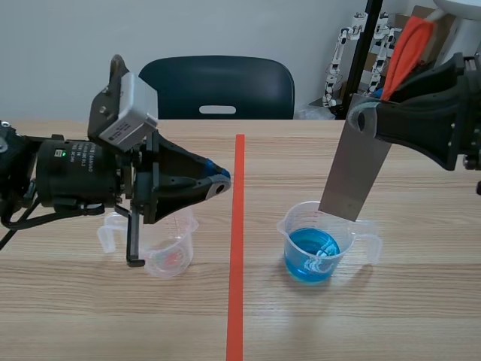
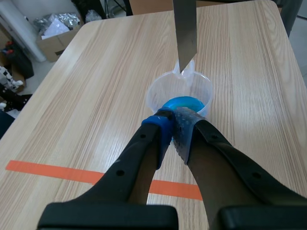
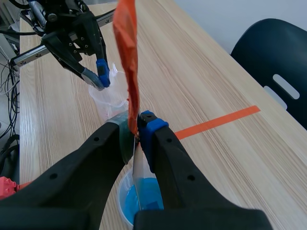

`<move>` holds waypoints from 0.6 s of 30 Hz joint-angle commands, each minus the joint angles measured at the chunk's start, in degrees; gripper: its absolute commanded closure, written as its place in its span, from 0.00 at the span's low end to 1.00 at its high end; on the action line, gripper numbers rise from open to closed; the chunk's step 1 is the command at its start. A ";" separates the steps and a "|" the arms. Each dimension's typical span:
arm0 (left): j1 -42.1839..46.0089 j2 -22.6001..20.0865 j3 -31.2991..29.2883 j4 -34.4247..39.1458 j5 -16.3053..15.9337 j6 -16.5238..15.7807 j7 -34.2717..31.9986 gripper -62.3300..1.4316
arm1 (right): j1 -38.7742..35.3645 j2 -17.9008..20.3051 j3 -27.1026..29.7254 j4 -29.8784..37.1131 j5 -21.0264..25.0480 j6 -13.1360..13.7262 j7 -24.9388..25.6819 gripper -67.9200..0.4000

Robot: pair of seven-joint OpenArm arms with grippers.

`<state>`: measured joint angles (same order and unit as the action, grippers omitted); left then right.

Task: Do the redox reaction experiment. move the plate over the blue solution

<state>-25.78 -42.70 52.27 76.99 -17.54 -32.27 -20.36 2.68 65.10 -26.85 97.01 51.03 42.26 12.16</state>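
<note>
Where the wooden table (image 1: 301, 316) ends, top centre: dark chair (image 1: 218, 86), pale wall. Grey plate (image 1: 353, 169), upper right, tilted, pinched by right gripper (image 3: 136, 129); lower end just over blue-solution beaker (image 1: 316, 244) rim (right of centre). Left gripper (image 1: 222, 183): fingers pressed together, empty

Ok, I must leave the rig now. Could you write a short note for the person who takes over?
Right gripper: shut on the grey plate, gripped at its upper end and held tilted.
Left gripper: shut on nothing, above the second beaker.
The plate's lower end hangs over the rim of the beaker holding the blue solution; it seems not dipped.
Done: the plate is over the solution.
Left: probably lowering it in.
</note>
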 commanded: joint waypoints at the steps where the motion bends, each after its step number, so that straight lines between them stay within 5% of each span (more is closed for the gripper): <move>1: -1.20 0.72 -0.09 0.55 -0.63 -0.70 -0.96 0.93 | 1.16 0.28 0.55 0.22 1.22 0.46 1.09 0.99; 18: -3.78 3.32 -0.09 -0.17 -0.61 -1.84 -0.57 0.93 | 1.16 0.28 0.55 0.22 1.22 0.46 1.11 0.99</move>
<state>-28.75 -40.01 52.27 75.94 -17.56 -34.17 -20.29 2.68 65.10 -26.85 97.01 51.03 42.26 12.16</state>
